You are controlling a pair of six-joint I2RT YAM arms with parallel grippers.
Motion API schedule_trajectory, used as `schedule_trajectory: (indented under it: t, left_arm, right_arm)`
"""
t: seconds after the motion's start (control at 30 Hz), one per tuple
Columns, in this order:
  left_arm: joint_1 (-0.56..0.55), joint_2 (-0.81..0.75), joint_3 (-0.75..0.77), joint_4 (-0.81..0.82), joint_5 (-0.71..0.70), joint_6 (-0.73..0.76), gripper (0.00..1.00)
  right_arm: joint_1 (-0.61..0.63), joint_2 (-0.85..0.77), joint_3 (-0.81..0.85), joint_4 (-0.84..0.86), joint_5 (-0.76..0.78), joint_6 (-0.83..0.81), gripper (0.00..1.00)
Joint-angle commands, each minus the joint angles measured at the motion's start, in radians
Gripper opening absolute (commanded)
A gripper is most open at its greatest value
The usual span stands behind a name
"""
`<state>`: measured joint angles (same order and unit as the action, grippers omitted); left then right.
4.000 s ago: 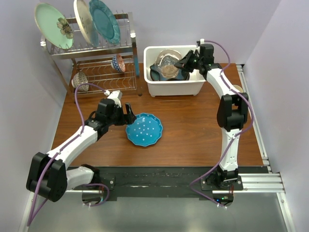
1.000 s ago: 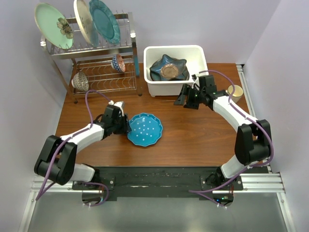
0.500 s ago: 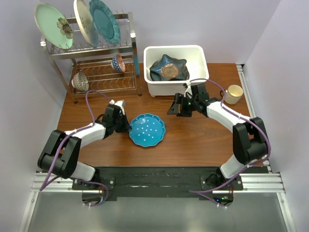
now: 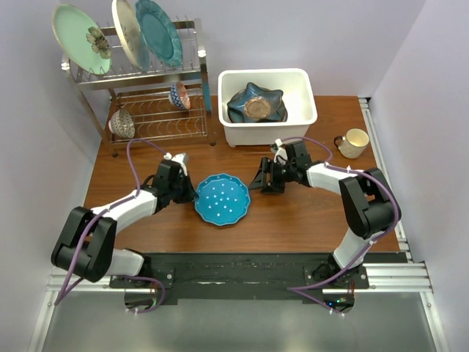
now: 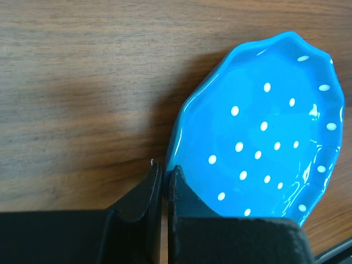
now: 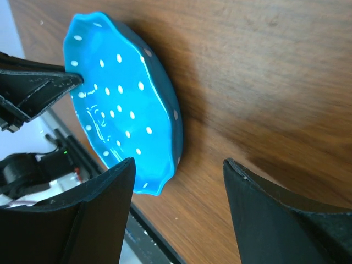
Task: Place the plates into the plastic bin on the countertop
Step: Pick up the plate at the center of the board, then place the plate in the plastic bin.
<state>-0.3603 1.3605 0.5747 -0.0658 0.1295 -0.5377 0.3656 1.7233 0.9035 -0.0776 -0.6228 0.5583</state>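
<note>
Sitting on the reddish-brown wood-grain countertop (image 4: 293,213), the blue scalloped white-dotted plate (image 4: 223,199) has its left rim pinched between the closed jaws of the left gripper (image 5: 164,171). The right gripper (image 6: 179,165) gapes wide just right of the plate, touching nothing. Only the top view shows the white plastic bin (image 4: 264,133) beyond the plate, holding a dark-blue star-shaped plate (image 4: 255,103).

Top cam high, looks down; both wrist cams close, share blue plate (image 5: 258,143).

walls: pale lilac (image 4: 308,29), three sides | near strip: grey, maybe floor (image 4: 242,330) | light: even
</note>
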Motion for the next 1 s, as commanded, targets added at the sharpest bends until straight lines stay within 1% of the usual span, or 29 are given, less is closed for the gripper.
schedule_trajectory:
  t: [0.0,0.13,0.37,0.77,0.97]
  left_arm:
    - [0.003,-0.058,0.017,0.003,0.016,-0.001,0.00]
    - [0.011,-0.087,0.022,0.011,0.051,-0.013,0.00]
    - [0.020,-0.093,0.028,0.032,0.104,-0.030,0.00]
    - [0.047,-0.138,0.025,0.035,0.148,-0.050,0.00]
    - [0.060,-0.144,0.019,0.052,0.194,-0.068,0.00]
  right_arm:
    - [0.006,0.001,-0.048,0.156,-0.089,0.058,0.68]
    - [0.006,0.004,-0.071,0.194,-0.113,0.078,0.68]
    - [0.010,0.016,-0.092,0.249,-0.144,0.103,0.68]
    - [0.012,0.036,-0.107,0.283,-0.181,0.115,0.67]
    - [0.013,0.039,-0.112,0.305,-0.195,0.130,0.67]
